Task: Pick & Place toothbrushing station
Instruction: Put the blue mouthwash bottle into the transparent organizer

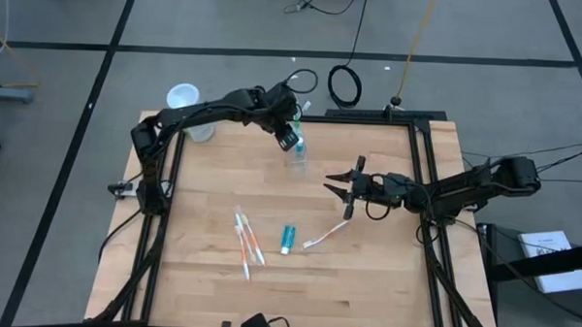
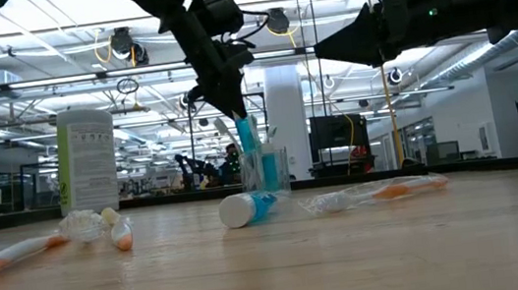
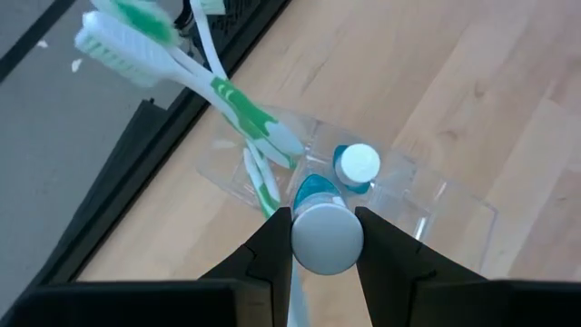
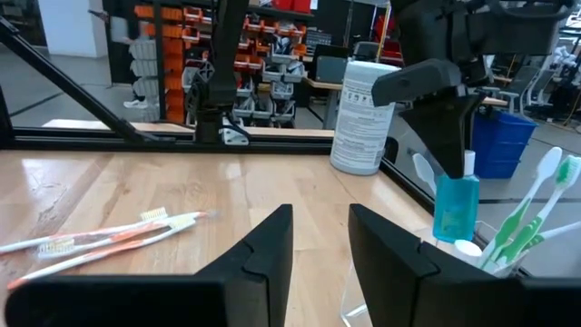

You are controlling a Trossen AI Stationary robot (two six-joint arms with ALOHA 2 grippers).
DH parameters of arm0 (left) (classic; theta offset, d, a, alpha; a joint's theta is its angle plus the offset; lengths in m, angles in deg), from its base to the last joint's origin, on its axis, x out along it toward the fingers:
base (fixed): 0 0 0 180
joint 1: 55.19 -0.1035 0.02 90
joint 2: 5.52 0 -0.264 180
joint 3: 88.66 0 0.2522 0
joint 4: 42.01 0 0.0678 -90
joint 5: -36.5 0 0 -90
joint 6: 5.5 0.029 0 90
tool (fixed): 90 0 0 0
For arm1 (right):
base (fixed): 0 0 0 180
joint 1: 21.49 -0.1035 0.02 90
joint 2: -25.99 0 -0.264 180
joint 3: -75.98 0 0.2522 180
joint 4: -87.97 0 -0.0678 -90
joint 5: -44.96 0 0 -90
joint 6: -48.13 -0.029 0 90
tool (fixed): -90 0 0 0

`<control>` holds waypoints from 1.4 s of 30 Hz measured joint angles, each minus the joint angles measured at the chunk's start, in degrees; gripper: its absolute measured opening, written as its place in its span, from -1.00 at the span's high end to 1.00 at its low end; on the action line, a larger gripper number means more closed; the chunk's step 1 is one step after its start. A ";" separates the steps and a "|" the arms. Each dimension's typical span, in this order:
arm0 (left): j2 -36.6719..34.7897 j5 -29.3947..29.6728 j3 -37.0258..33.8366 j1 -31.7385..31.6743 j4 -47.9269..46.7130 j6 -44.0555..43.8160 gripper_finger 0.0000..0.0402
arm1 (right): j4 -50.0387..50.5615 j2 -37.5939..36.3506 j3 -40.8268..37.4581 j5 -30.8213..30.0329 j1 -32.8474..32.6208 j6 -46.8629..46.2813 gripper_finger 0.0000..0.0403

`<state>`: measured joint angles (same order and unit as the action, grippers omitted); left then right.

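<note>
Small clear plastic cup stands near your table's far edge, green-accented white toothbrushes inside, left gripper above it clamped on a blue toothpaste tube; right gripper hovers nearby, fingers apart.

Canister: 1 white cylinder with green print, upright at the worktop's far left corner.
Worktop: light wood, black frame along its edges.

One clear cup. Four green toothbrushes stand in it. Four orange toothbrushes lie loose. Three blue toothpaste tubes. One white canister.
</note>
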<state>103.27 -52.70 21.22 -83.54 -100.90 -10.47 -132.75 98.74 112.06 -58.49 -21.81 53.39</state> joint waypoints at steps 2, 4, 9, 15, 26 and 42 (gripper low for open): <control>0.02 -0.13 0.00 0.01 -0.10 -0.08 0.52 | 0.02 0.00 0.00 0.00 0.00 0.02 0.50; 0.02 -0.99 0.00 0.01 -0.14 -0.10 0.52 | 0.05 0.00 0.00 0.00 0.00 0.05 0.50; 0.02 -1.92 0.00 0.19 -0.12 -0.36 0.52 | 0.02 0.00 0.00 0.00 0.00 0.09 0.50; 1.34 -1.82 0.00 0.86 -0.46 -1.04 0.52 | -0.06 0.00 0.02 0.02 0.00 0.09 0.50; 6.14 -1.97 -0.02 1.17 -0.61 -1.15 0.52 | -0.09 0.02 0.07 0.02 0.00 -0.04 0.50; 7.85 -1.92 -0.04 1.57 -1.37 -1.04 0.52 | -0.03 0.02 0.07 0.02 -0.01 -0.02 0.50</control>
<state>111.12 -54.63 21.17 -81.97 -102.27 -11.50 -132.78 98.76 112.13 -58.47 -21.81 53.37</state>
